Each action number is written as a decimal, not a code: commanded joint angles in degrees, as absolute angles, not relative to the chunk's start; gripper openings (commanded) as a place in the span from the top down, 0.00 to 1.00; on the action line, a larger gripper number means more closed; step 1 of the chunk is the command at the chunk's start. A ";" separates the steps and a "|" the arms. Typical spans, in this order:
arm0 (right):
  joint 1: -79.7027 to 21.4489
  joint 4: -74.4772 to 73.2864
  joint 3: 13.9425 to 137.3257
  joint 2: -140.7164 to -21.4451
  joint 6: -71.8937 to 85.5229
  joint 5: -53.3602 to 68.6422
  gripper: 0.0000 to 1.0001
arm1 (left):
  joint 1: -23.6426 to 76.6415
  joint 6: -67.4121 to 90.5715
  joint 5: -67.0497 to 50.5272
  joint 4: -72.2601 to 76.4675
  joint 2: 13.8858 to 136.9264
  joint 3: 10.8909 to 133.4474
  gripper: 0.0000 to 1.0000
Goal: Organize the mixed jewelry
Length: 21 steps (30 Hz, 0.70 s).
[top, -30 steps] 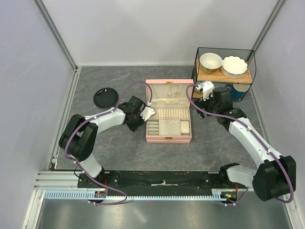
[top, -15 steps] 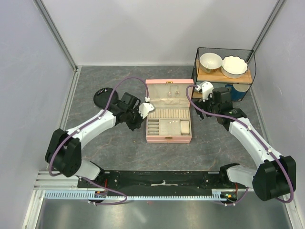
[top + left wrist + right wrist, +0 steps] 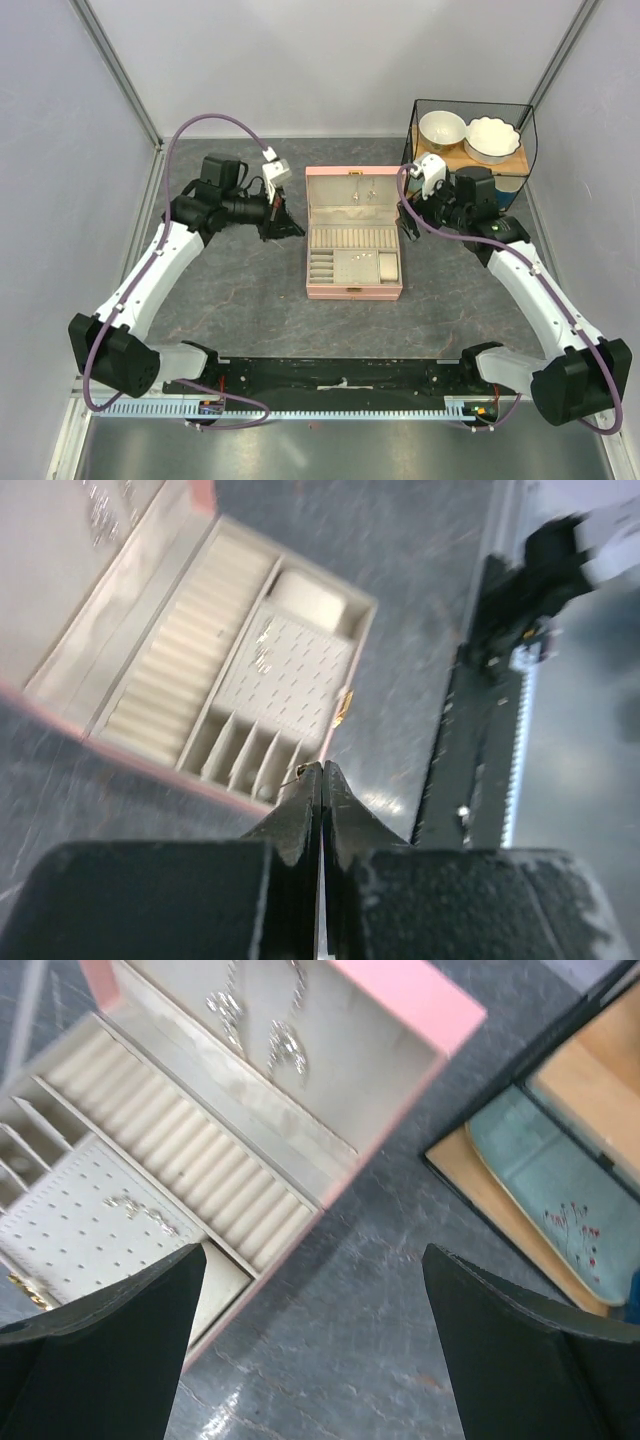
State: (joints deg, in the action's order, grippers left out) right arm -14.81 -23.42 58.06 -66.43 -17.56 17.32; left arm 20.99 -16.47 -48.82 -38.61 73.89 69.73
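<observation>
The left tool (image 3: 322, 770) is pinched tight shut with a tiny gold piece (image 3: 299, 771) caught at its tip, left of the open pink box (image 3: 354, 291) at the centre of the overhead frame. The right tool (image 3: 315, 1260) gapes wide and holds nothing, just off the box's upper right corner. More of the mixed jewelry (image 3: 285, 1045) hangs in the lid (image 3: 400, 1000), and a pale piece (image 3: 140, 1207) lies on the dotted pad (image 3: 90, 1250).

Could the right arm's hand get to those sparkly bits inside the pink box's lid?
Probably yes. The right hand is open and hovers just beside the pink box. Its lid is open, and nothing lies between the hand and the sparkly pieces.
</observation>
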 commanded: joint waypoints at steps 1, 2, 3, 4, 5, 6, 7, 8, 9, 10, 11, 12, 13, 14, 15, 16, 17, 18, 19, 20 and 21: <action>-16.08 -20.13 63.28 -65.83 -14.95 25.13 0.02 | 19.69 2.43 -66.87 -27.01 74.88 72.42 0.98; -16.43 -19.69 64.15 -65.57 -14.51 25.66 0.02 | 19.60 8.99 -68.80 -21.50 75.06 72.33 0.98; -16.96 -19.25 64.60 -65.31 -13.28 25.93 0.02 | 19.69 12.53 -69.25 -17.70 75.49 72.16 0.98; -17.83 -18.55 65.12 -65.22 -12.75 26.01 0.04 | 19.43 16.40 -69.52 -14.19 75.59 71.38 0.98; -18.28 -18.28 66.35 -65.13 -12.22 26.28 0.04 | 19.34 24.27 -70.22 -10.58 75.76 70.85 0.98; -18.80 -17.93 67.05 -65.13 -11.52 26.37 0.05 | 19.25 28.17 -70.22 -2.63 76.02 70.32 0.98; -19.94 -17.41 67.67 -65.13 -10.47 26.28 0.05 | 18.99 32.30 -70.14 1.45 76.20 69.09 0.98; -20.65 -17.23 68.89 -65.30 -10.02 26.19 0.05 | 18.81 40.87 -70.22 6.19 76.46 68.39 0.98; -21.35 -16.97 69.52 -65.56 -9.67 25.84 0.06 | 18.72 44.96 -69.70 13.37 76.73 67.77 0.98; -22.84 -17.05 70.13 -65.74 -9.41 25.06 0.06 | 18.55 48.92 -69.18 17.54 77.16 66.28 0.99; -23.72 -17.05 71.27 -66.18 -9.40 24.35 0.06 | 18.54 55.13 -68.39 20.45 77.43 65.75 0.99; -24.34 -17.05 71.80 -66.44 -9.49 23.13 0.06 | 18.54 57.37 -67.51 22.31 77.61 64.87 0.98; -25.48 -17.05 72.33 -66.53 -9.58 22.85 0.07 | 18.54 59.39 -65.85 25.63 77.96 64.25 0.98; -26.01 -17.05 73.29 -66.79 -9.58 22.59 0.07 | 18.54 63.24 -65.22 27.49 78.22 63.73 0.98; -26.97 -17.14 73.82 -66.97 -9.58 22.33 0.07 | 18.54 65.11 -64.34 29.42 78.40 62.33 0.98; -27.50 -17.14 74.35 -67.15 -9.49 22.15 0.07 | 18.46 66.61 -62.94 32.14 78.75 61.71 0.98; -28.12 -17.23 75.31 -67.76 -9.49 21.97 0.07 | 18.37 69.32 -62.41 33.82 79.10 61.18 0.98; -29.17 -17.23 75.76 -68.11 -9.41 21.89 0.07 | 18.20 70.65 -61.97 35.06 79.54 60.30 0.98; -29.70 -17.23 76.20 -68.55 -9.40 21.71 0.08 | 18.11 72.06 -61.53 36.29 79.98 59.95 0.98; -30.32 -17.23 76.98 -69.42 -9.58 21.62 0.08 | 18.02 75.03 -61.00 39.61 81.11 59.77 0.99; -30.84 -17.23 77.25 -69.96 -9.58 21.45 0.08 | 17.84 76.36 -60.91 40.86 81.65 59.42 0.98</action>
